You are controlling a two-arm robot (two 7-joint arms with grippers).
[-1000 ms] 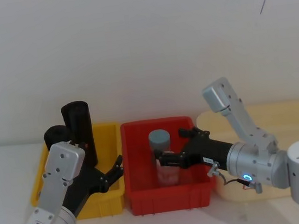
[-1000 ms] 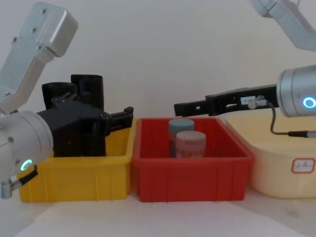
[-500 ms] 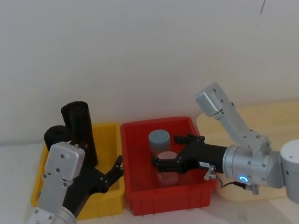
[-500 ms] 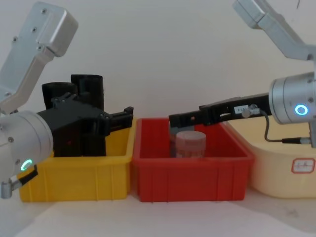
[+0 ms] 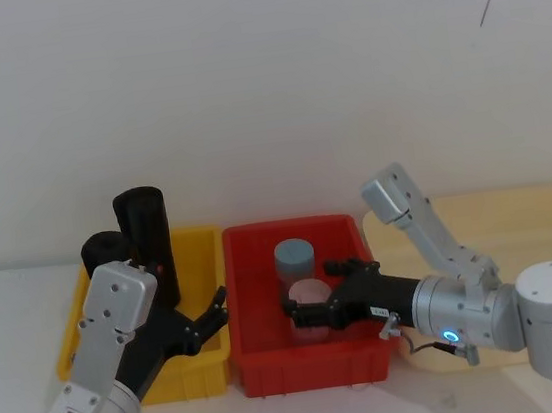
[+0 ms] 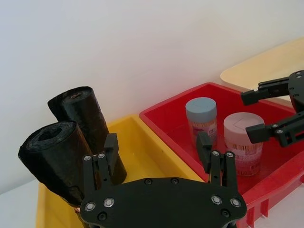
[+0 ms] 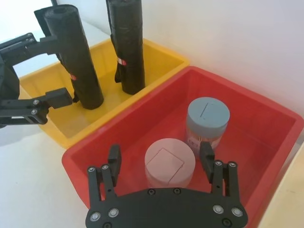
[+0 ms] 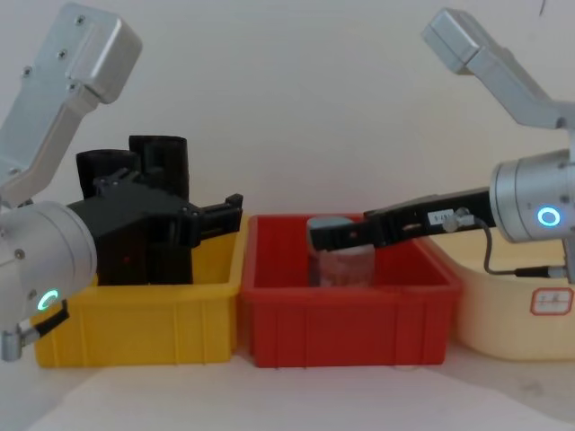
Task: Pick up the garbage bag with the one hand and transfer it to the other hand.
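Observation:
Two black rolls stand upright in the yellow bin point(image 5: 192, 245). The garbage bag point(image 5: 100, 250) is the shorter one, with a red-and-white band point(image 7: 73, 76). Its top point(image 6: 47, 137) shows close in the left wrist view. The taller roll point(image 5: 144, 238) stands just behind it. My left gripper point(image 5: 214, 313), on the green-ringed arm, hangs open and empty over the bin's right side, beside the rolls. My right gripper point(image 5: 308, 288), on the blue-ringed arm, is open near the top of the red bin point(image 5: 265, 364). Its fingers point(image 7: 114, 161) stand on either side of a pink-lidded jar point(image 7: 169, 161).
A grey-lidded jar point(image 5: 294, 258) stands behind the pink one in the red bin. A cream tray point(image 8: 517, 314) lies to the right of that bin. The three containers sit side by side against a white wall.
My right gripper has come down into the red bin and now brackets the pink-lidded jar. The left arm and both rolls have not moved.

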